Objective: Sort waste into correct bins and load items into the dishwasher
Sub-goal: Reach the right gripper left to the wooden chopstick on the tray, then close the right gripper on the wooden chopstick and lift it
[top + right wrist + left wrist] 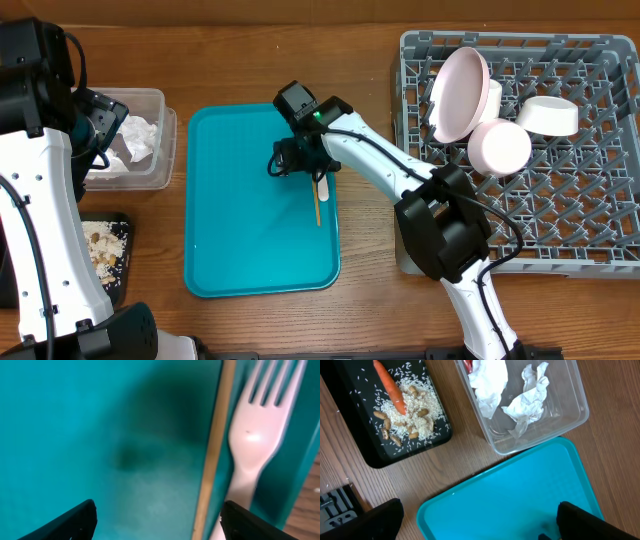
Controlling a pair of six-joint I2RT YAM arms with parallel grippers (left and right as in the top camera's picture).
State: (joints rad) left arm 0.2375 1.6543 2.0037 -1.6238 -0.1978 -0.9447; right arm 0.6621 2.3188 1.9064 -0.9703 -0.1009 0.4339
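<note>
The white plastic fork (260,435) and thin wooden stick (215,450) lie side by side along the edge of the teal serving tray (240,230), beneath the wide-open right gripper (157,522), while the left gripper (485,525) hangs even wider open near the clear rectangular plastic tub (565,415).

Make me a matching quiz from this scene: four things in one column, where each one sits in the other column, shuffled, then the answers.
Things:
1. carrot
2. napkins
3. fork
4. plate

Places:
A. in the grey rack
B. on the teal tray
C. on the black tray
D. in the clear tub

Pairs: 1-C, 2-D, 3-B, 4-A
</note>
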